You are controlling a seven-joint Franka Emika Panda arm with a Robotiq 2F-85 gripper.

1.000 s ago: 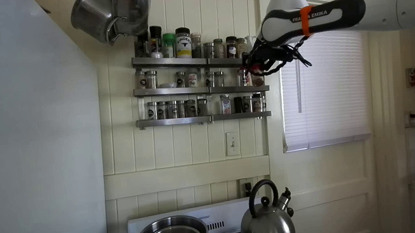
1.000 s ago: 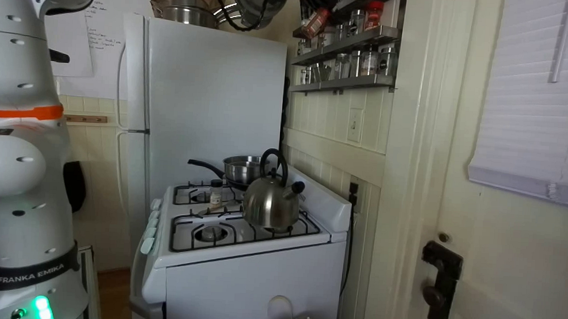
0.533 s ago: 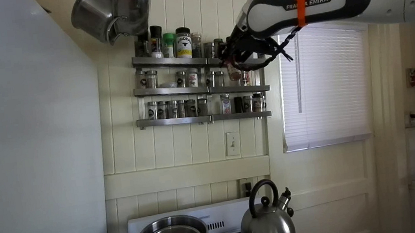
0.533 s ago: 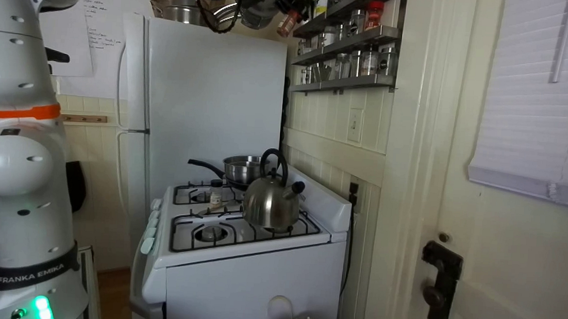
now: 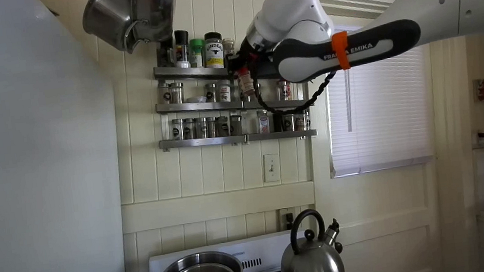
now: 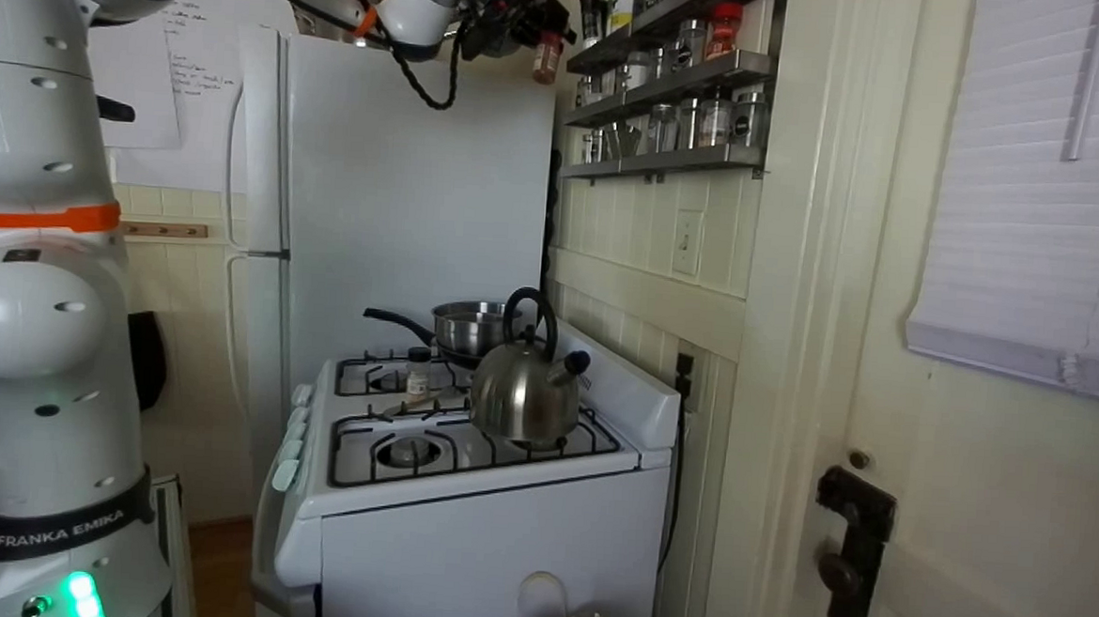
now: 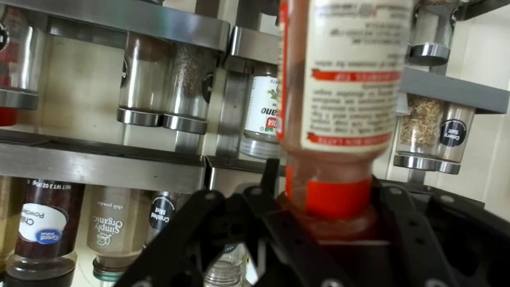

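My gripper (image 7: 326,195) is shut around the neck end of a bottle (image 7: 354,87) with reddish-brown content, a cream and red label and a red band. The bottle hangs below the gripper (image 5: 240,64) in an exterior view, nearly upright with its red top at the fingers; its body (image 5: 246,81) shows in front of the shelves. In an exterior view, the bottle (image 6: 548,58) is held in the air to the left of the shelf ends, below the gripper (image 6: 548,22). The wrist picture stands upside down. The fingertips are on either side of the bottle's neck end.
Steel wall shelves (image 5: 201,106) with many spice jars are close behind the bottle. Metal pots (image 5: 110,20) hang at the upper left. A fridge (image 6: 405,197) stands beside the stove (image 6: 490,540), which bears a kettle (image 6: 524,397), a pan (image 6: 467,323) and a small jar (image 6: 417,377).
The gripper has carried the bottle leftward in both exterior views, along the shelves and away from their right end. The bottle has swung from tilted to nearly upright. The wrist has turned.
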